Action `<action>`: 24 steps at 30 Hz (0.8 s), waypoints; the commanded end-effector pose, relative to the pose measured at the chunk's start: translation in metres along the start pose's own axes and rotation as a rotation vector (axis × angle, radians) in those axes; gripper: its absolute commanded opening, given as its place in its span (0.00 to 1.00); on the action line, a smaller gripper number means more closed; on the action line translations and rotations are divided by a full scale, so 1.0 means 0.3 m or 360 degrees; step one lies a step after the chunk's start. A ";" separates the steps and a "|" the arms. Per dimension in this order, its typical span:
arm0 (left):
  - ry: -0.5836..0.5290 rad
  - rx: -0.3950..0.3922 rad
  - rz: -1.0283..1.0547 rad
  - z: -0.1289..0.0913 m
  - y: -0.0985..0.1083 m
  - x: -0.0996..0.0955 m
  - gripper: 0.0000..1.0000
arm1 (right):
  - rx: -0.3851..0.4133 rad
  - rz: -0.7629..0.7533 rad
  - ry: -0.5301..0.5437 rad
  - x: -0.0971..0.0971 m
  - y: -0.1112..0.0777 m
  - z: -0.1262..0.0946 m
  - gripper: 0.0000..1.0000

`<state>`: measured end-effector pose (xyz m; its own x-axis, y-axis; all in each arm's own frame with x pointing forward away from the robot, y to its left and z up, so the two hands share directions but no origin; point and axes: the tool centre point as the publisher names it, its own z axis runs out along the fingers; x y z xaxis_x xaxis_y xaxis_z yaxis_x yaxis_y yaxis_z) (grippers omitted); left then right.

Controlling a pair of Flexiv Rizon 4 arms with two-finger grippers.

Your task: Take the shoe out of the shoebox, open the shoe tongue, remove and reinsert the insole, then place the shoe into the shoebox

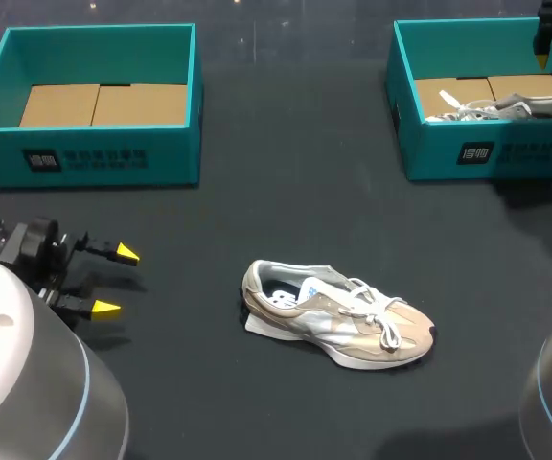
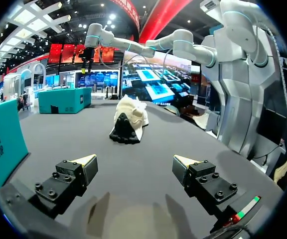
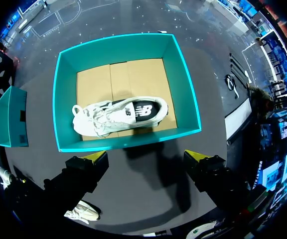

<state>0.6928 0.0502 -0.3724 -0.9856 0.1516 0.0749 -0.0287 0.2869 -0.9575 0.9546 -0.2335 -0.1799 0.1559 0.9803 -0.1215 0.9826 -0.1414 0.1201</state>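
Beige shoe [image 1: 338, 324] lies in the open at the middle of the table [image 1: 286, 211], well apart from both boxes, with its heel toward the left arm and its laces loose. Judged from that position, it is set where either arm can reach it for the tongue and insole work. Left hand [image 1: 117, 281] sits low near the table's left edge with fingers spread wide and nothing between them. The left wrist view shows it aimed straight along the table at the shoe's heel, though well short of contact. Right hand [image 3: 146, 158] hangs high above the right shoebox [image 1: 429, 158], looking down past its near wall, with fingers wide apart and empty. White shoe [image 3: 118, 115] lies inside that box on the cardboard floor, lengthwise across it and touched by neither hand. The overhead station suggests a descent into the box to lift this shoe out, but no grasp has begun. Left shoebox [image 1: 103, 158] shows only its cardboard floor. The right shoebox's walls will limit sideways entry, so a vertical approach appears necessary.
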 end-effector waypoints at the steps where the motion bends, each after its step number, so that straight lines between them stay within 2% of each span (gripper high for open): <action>1: 0.0003 0.0001 0.0001 -0.001 0.003 -0.002 1.00 | -0.0002 0.0000 0.0001 -0.001 -0.003 0.000 1.00; 10: -0.0001 0.0003 -0.0039 0.030 0.029 -0.030 1.00 | -0.0002 0.0000 0.0001 -0.001 -0.003 0.000 1.00; 24: -0.0006 0.0024 -0.0011 0.077 0.023 -0.059 1.00 | -0.0002 0.0000 0.0001 -0.001 -0.003 0.000 1.00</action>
<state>0.7048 0.0299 -0.3850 -0.9861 0.1441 0.0824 -0.0400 0.2750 -0.9606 0.9546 -0.2334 -0.1799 0.1559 0.9803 -0.1215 0.9826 -0.1414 0.1200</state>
